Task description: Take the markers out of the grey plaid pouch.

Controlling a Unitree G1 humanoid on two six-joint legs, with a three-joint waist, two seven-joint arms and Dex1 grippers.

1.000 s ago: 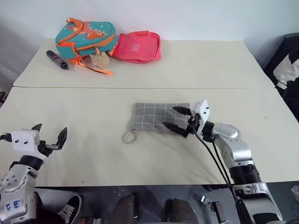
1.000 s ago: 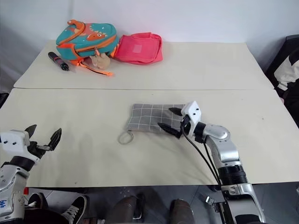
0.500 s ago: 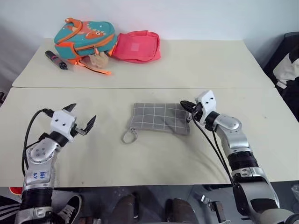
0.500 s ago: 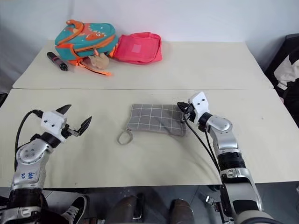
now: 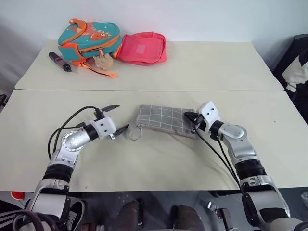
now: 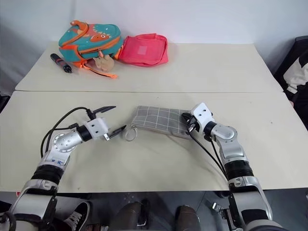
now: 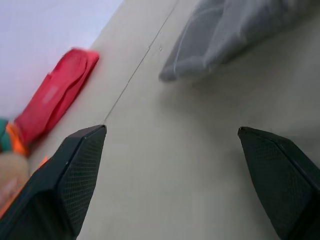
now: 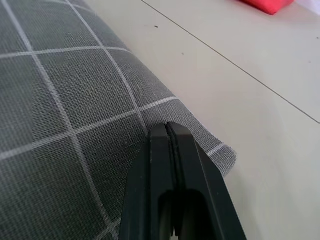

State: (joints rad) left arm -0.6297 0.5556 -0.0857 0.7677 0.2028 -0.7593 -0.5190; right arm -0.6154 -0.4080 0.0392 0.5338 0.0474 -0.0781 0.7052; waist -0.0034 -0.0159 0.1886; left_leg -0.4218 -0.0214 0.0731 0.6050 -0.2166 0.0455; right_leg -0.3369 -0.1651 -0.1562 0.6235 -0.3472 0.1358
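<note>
Pouch place: your grey plaid pouch (image 5: 163, 120) lies flat on the near table (image 5: 159, 163), between the two arms; no markers are to be seen near it, so judge them inside.
Right pincer: your right gripper (image 5: 190, 117) has its fingers pressed together at the pouch's right end; in the right wrist view they sit on the cloth near its corner; whether any cloth is caught between them you cannot tell.
Left pincer: your left gripper (image 5: 116, 119) stands spread wide, just beside the ring pull (image 5: 134, 134), touching nothing.
Long axis: the pouch runs across you, left to right, its far end tipped slightly toward the right arm; the ring-pull end points at your left gripper.
Risk, grip: if the right pinch holds only a corner of cloth, or none, the pouch may slide or bunch when you tug the pull.
Risk, pull: the ring is small and lies flat; your wide left fingers may close past it or push it aside.
Risk, contents: lift the closed end too far and the markers could spill out uncontrolled once it opens.
</note>
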